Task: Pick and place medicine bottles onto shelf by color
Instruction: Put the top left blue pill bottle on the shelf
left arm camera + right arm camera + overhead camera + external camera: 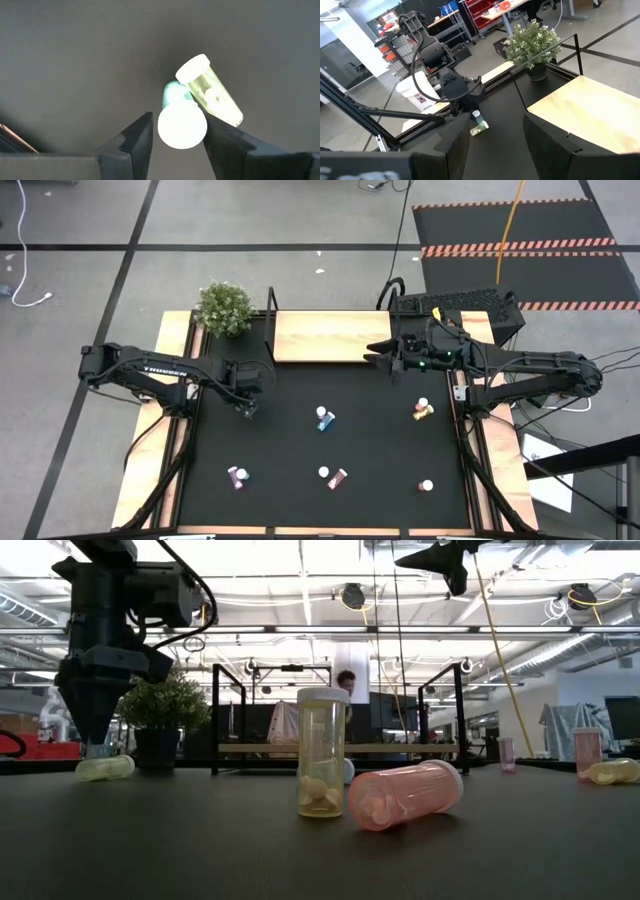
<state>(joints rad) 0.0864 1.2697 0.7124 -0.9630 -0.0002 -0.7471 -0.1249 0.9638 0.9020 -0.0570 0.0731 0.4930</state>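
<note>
Medicine bottles lie scattered on the black table [300, 510], and the shelf [325, 337], a pale wooden board on thin black uprights, stands bare at the table's far edge; every place below is told from that shelf. Left of it sits a green bushy plant [224, 307] in a dark pot. Down and left of the shelf the left arm, with white lettering on its link that reads as "TROSSEN", holds the left tool [175, 137] low over the table, its two dark fingers standing to either side of an upright green bottle [176, 97] whose white cap fills the space between them; whether they press on it cannot be told. A yellow bottle [212, 90] lies on its side touching that green one. Farther toward the near edge lies a maroon bottle [238, 477]. Straight before the shelf's middle is a blue bottle [324, 419], and nearer the front a pink bottle [336, 478] lies tipped over beside an upright pale one. At the shelf's right end the right tool [381, 356] hovers above the board, fingers apart and holding nothing. Right of the shelf and forward lies a yellow-orange bottle [423, 410], and one white-capped bottle [427, 486] stands near the front. Around the table runs grey floor with dark seams and a red-striped black mat; beyond lie a workshop's racks and ceiling lights.
</note>
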